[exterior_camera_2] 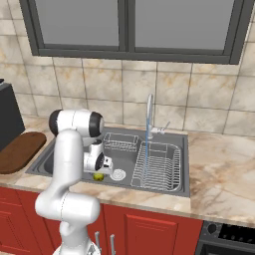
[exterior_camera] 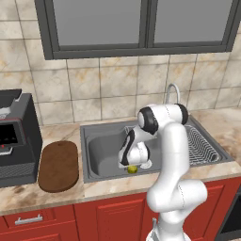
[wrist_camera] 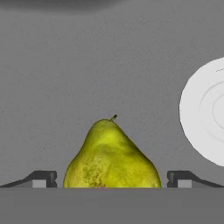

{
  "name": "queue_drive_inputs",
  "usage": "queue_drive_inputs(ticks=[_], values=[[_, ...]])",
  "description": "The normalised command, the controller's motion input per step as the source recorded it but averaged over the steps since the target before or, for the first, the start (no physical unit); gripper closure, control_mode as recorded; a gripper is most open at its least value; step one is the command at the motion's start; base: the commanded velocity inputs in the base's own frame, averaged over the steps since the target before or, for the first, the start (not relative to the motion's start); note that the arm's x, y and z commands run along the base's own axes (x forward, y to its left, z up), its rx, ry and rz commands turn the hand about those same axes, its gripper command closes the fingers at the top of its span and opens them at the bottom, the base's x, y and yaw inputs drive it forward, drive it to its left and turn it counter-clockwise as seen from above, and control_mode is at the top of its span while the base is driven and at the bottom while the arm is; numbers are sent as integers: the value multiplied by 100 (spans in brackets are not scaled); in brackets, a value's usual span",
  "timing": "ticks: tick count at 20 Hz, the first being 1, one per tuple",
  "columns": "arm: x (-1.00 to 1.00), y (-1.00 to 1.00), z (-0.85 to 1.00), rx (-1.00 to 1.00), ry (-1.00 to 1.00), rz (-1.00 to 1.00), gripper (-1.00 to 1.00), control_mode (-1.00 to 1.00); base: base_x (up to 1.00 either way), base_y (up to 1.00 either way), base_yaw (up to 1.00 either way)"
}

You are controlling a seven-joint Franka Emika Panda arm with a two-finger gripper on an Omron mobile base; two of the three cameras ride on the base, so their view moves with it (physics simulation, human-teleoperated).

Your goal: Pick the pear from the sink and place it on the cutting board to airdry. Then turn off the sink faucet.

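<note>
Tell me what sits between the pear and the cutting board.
From the left base view, the pear and cutting board are separated by bare sink floor, the sink's left wall and rim, then a strip of counter.

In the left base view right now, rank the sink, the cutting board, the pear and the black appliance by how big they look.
1. sink, widest by far.
2. black appliance, cut off by the frame edge.
3. cutting board, clearly smaller than the appliance.
4. pear, tiny, under the gripper.

White arm bent forward and down, claw (wrist_camera: 111, 179) lowered, its fingers (wrist_camera: 41, 178) spread wide apart
</note>
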Motion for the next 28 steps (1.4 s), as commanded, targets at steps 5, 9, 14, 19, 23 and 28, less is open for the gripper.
queue_drive_inputs(ticks=[5,9,14,19,23,28], values=[[0,0,-8,0,4,0,100,-100,0,0,0],[-2,0,0,0,0,0,100,-100,0,0,0],[0,0,18,0,0,0,100,-100,0,0,0],[0,0,47,1,0,0,100,-100,0,0,0],[0,0,63,3,0,0,100,-100,0,0,0],[0,0,67,3,0,0,100,-100,0,0,0]])
